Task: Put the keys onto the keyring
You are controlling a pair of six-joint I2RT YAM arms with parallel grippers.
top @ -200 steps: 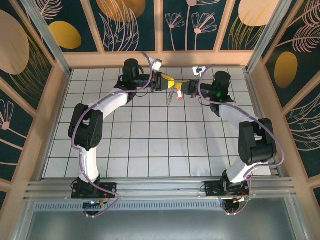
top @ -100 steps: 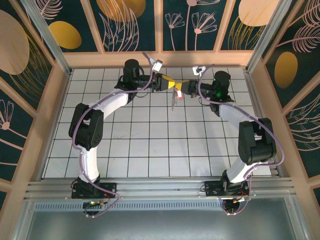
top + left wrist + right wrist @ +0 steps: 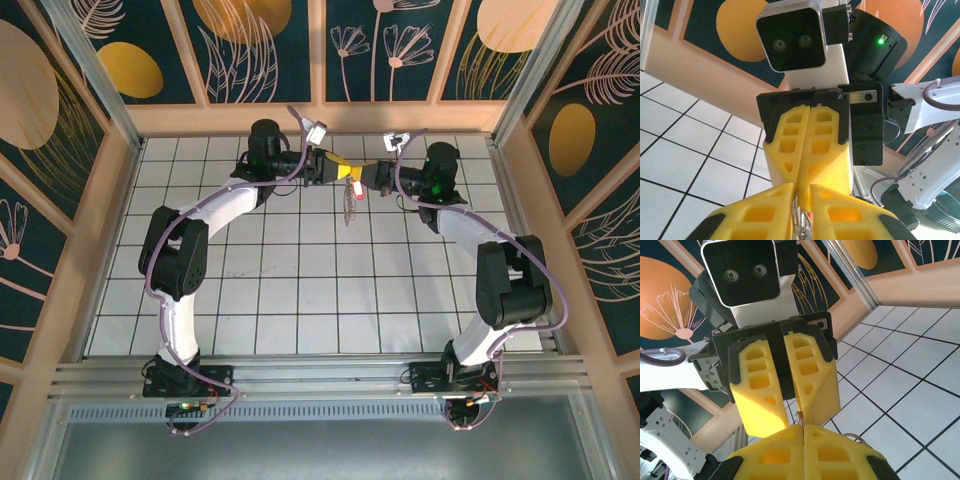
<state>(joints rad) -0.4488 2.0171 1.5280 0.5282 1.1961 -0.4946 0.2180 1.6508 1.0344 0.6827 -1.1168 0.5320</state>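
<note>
Up at the far end of the white grid-tiled table (image 3: 300, 280), the left gripper (image 3: 343, 169) and the right gripper (image 3: 360, 178) sit nose to nose, with their yellow tips touching or as good as.

The overhead camera gives you what the wrist cams miss. The tiny red-headed key with a thin pale metal end (image 3: 357, 189) sits right at the right gripper's tips. The pale whitish-silver oval keyring (image 3: 349, 207) shows just on the near side of where the two meet (it's tiny from up there, so I can't make out how it's attached).

The left wrist cam fills in the grip. Its own yellow fingers (image 3: 750, 220) are drawn almost together, with some bumpy pale metal (image 3: 801, 225) sitting in the narrow slit. That looks like the keyring's chain-like strip, so I'd call the left gripper still closing on the keyring. The same view looks straight at the right gripper's fingers (image 3: 790, 145), which are pressed flat against each other.

On the right wrist cam, its own fingers (image 3: 765, 455) meet in a tight seam with a thin pale sliver (image 3: 801, 416) poking out toward the left gripper. That looks like the key's metal end, gripped. The red head is hidden in this view.
</note>
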